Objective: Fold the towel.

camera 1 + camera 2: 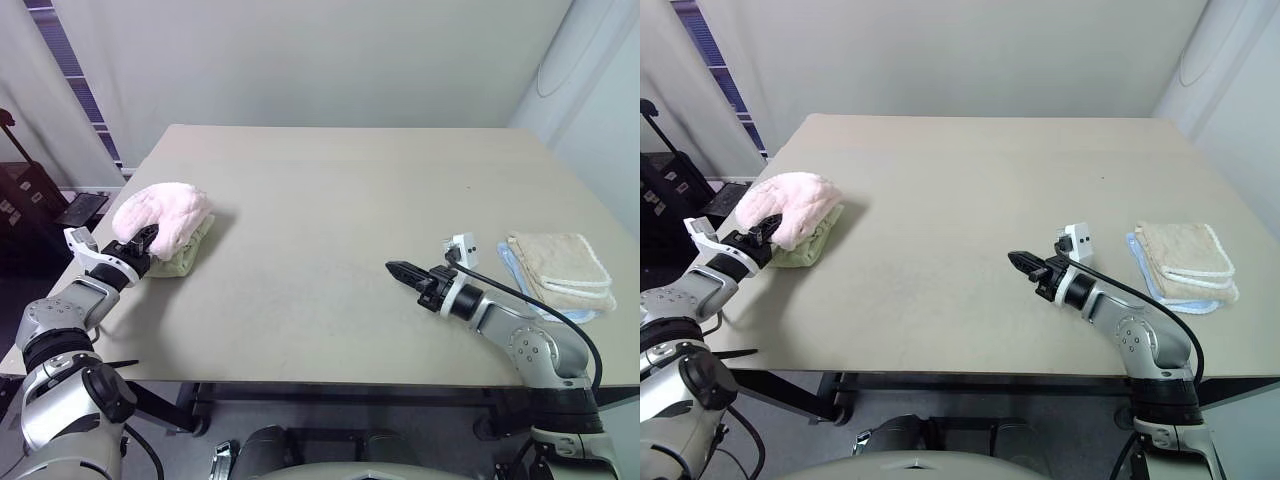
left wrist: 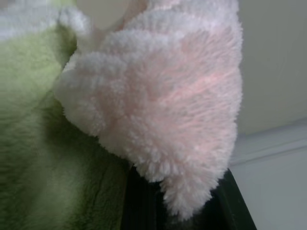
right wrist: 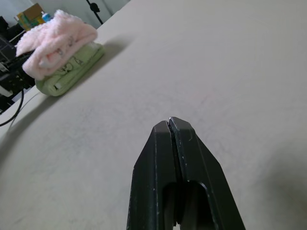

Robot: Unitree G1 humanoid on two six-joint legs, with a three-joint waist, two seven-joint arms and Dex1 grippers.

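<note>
Left gripper (image 1: 143,238) clamped on bunched pale pink terry-cloth towel (image 1: 165,212), atop folded light green towel (image 1: 183,257). Right gripper (image 1: 397,269) well right of it, jaws together, empty.

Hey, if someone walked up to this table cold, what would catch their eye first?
Probably the pink towel, bunched in a fluffy heap on top of a folded green towel near the table's left edge, with the left pincer shut on its near side. Next, the right pincer, shut and empty, over the bare middle of the table, and a neat stack of beige and blue towels at the right edge.
</note>
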